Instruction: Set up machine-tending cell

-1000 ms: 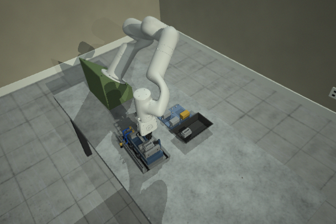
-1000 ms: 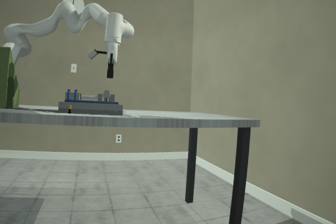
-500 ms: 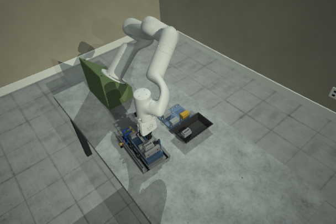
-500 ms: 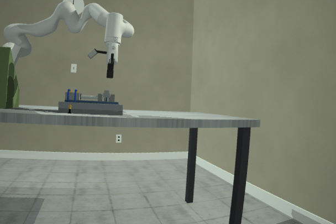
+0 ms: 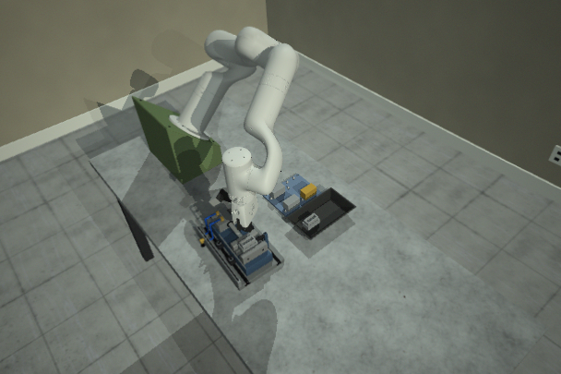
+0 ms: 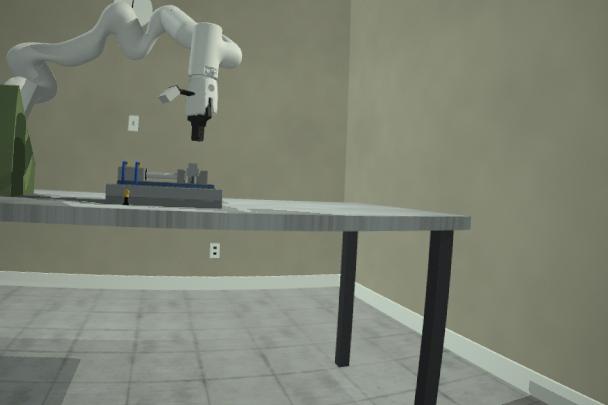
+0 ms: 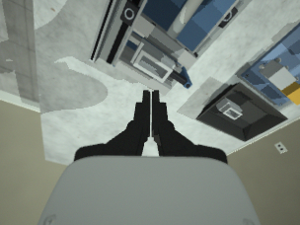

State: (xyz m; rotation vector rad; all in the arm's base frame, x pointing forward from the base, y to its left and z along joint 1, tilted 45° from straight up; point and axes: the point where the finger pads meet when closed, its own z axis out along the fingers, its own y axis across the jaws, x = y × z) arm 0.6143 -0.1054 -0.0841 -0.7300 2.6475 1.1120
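- Currently, my gripper (image 7: 151,101) is fully closed, its two black fingers pressed together with nothing between them.
- I hang in the air well above the vise (image 6: 165,184), touching nothing; in the exterior view my fingertips point straight down over its right half.
- Below and ahead of my fingertips in the wrist view, a grey part with a rectangular pocket (image 7: 154,66) sits in the vise, pocket facing up toward me.
- The blue work stop (image 7: 184,79) lies just beside that part, on the side nearer the infeed plate (image 7: 257,81).
- To my right, the black outfeed tray (image 7: 247,125) holds one finished part (image 7: 231,110), lying flat on the tray floor with its pocket up.
- Beyond the tray, the blue infeed plate carries grey aluminium blanks (image 5: 291,202) and one brass blank (image 5: 308,190), each lying flat.
- The vise, tray and plate all rest on the table (image 6: 310,221); the plate and tray touch side by side, apart from the vise.
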